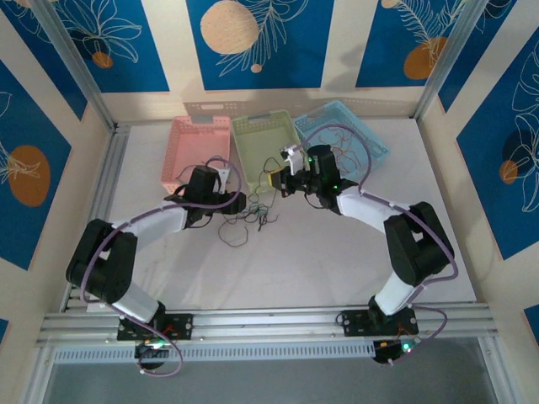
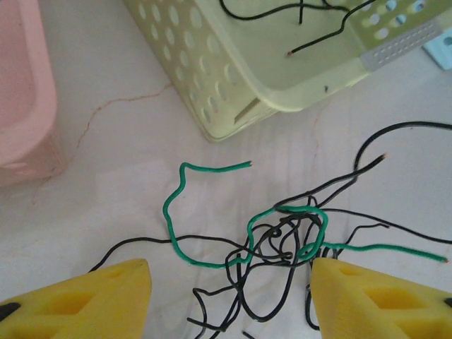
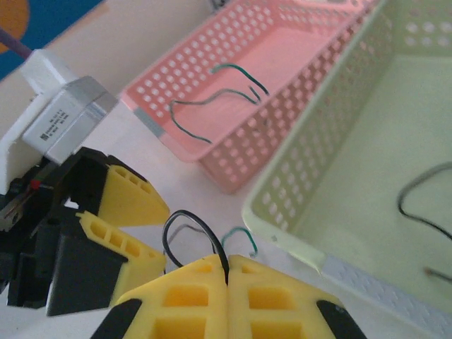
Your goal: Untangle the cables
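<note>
As the top view had it, the tangle (image 1: pixel 250 220) of cables lay on the tabletop (image 1: pixel 337 269) just in front of the pink basket (image 1: pixel 200 147) and the yellow-green basket (image 1: pixel 265 139). The left gripper (image 1: pixel 238 202) sat at its left edge and the right gripper (image 1: pixel 282 183) just beyond it, near the yellow-green basket's front wall. Jaw state was unreadable at that range. Left wrist view: left gripper (image 2: pixel 229 268) jaws released and wide apart, tangle (image 2: pixel 282 236) dead ahead between them, nearer the right-hand finger. The green cable (image 2: pixel 168 212) left the knot leftward and climbed to a free end, its other end trailing right along the tabletop, so its long axis ran roughly across the jaw gap. A sorted black cable (image 2: pixel 325 39) lay inside the yellow-green basket (image 2: pixel 212 78). Right wrist view: right gripper (image 3: pixel 227 282) jaws clenched on a black cable (image 3: pixel 191 215). That cable rose from the seam between the fingers and looped over towards the left gripper (image 3: pixel 159 232), whose jaws stood apart just beside it. Green strands (image 3: pixel 244 74) lay in the pink basket (image 3: pixel 212 162). My read: the left arm was nearer the knot, so it should pin the knot or take the green cable while the right draws its black cable off towards the yellow-green basket. Risk: the whole knot drags along.
</note>
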Available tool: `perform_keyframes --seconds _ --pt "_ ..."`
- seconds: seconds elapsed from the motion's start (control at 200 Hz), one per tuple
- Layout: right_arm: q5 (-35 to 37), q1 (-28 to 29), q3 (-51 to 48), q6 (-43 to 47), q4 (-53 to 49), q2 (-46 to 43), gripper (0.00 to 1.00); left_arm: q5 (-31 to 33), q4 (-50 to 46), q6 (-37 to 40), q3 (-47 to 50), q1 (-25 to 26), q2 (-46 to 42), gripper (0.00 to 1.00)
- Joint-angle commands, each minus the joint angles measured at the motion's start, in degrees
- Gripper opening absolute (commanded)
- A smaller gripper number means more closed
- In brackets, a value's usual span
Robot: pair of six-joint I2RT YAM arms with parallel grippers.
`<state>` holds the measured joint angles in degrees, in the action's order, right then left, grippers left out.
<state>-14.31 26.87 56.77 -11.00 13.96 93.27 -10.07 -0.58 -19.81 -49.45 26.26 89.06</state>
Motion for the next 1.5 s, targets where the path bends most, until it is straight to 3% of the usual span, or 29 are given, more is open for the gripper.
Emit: perform_keyframes --seconds 0.0,0.16,0.285,0.45,0.615,0.825,0.9,1.015,1.21,1.491 --pt "4.34 -0.49 -4.18 0.72 -4.35 -5.97 0.0 2.47 0.14 2.43 -0.13 1.3 0.54 0.6" --pt "4.71 -1.78 -8.52 -0.85 -1.21 -8.75 0.0 -0.38 1.18 1.65 -1.87 1.76 3.74 0.59" --pt "3.06 -1.73 -11.72 -3.48 3.8 -10.21 0.0 1.99 1.99 1.21 -2.67 2.3 5.28 0.6" --pt "7.02 -1.71 -12.28 -4.24 3.33 -10.24 0.0 1.64 1.59 0.64 -5.66 2.94 8.81 0.61" --pt "11.39 -1.58 -12.35 -4.13 2.49 -10.48 0.0 8.0 -2.55 3.06 -10.83 5.82 12.22 0.61" --pt "10.8 -1.83 -12.78 -4.51 3.11 -10.41 0.0 16.2 -8.37 5.16 -17.29 7.84 17.54 0.59" --pt "10.8 -1.86 -12.46 -4.5 2.58 -10.24 0.0 17.88 -10.5 5.91 -19.19 8.57 19.31 0.51" --pt "10.64 -1.98 -12.67 -4.56 2.92 -10.4 0.0 16.3 -9.49 5.92 -18.56 8.69 19.73 0.44" --pt "11.58 -2.01 -12.94 -4.64 2.92 -10.96 0.0 9.21 -5.46 7.01 -15.13 8.97 16.44 0.54" --pt "23.47 -6.19 -16.17 -10.8 1.22 -14.58 0.0 4.69 -8.7 6.63 -14.7 9.95 15.37 0.57"
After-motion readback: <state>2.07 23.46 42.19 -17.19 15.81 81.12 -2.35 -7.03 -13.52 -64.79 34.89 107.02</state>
